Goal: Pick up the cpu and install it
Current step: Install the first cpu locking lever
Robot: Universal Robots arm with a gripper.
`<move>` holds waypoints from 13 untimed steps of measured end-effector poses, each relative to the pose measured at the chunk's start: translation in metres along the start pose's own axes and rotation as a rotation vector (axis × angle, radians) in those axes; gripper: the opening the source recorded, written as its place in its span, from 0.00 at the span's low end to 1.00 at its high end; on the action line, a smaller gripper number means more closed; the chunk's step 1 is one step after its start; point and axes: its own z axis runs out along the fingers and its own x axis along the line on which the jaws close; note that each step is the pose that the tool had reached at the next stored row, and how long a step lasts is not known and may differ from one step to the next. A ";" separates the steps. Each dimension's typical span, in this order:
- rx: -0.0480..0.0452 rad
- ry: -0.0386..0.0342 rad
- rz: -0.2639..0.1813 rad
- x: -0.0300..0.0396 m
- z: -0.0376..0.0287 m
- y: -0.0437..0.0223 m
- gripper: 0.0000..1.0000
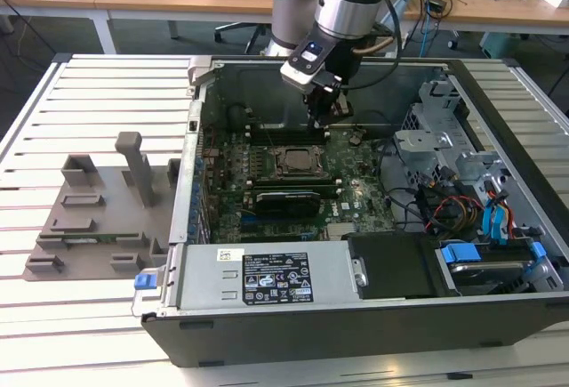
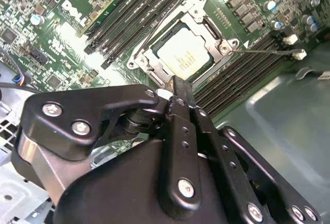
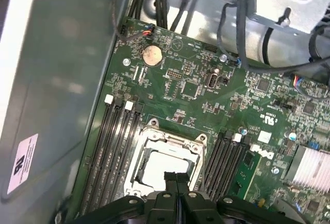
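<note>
Fingers [image 3: 171, 178] together, tips over cpu [image 2: 184, 58].

Quick headcount from my end. One slatted table [image 1: 89, 84], and on it one open case [image 1: 373, 329]. In the exterior view, one grey fixture [image 1: 98, 209] sits at 9 o'clock of that case. Inside there's one motherboard [image 3: 206, 80], one socket frame [image 3: 170, 131] and one cpu [image 2: 184, 56] sitting in it. There are two banks of memory slots [image 3: 111, 147], at 12 and 6 o'clock of the socket in the exterior view; can't count the single slots for sure. One coin cell [image 3: 151, 55], one long black card [image 1: 286, 200], one power supply box [image 1: 267, 278]. Then me: one gripper [image 3: 176, 174], two fingers [image 3: 170, 180].
</note>
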 end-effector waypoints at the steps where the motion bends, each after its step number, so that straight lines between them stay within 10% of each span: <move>1: -0.0005 -0.0023 -0.021 0.0000 0.0000 0.0000 0.11; 13: -0.0042 -0.0168 -0.154 0.0000 0.0000 0.0000 0.11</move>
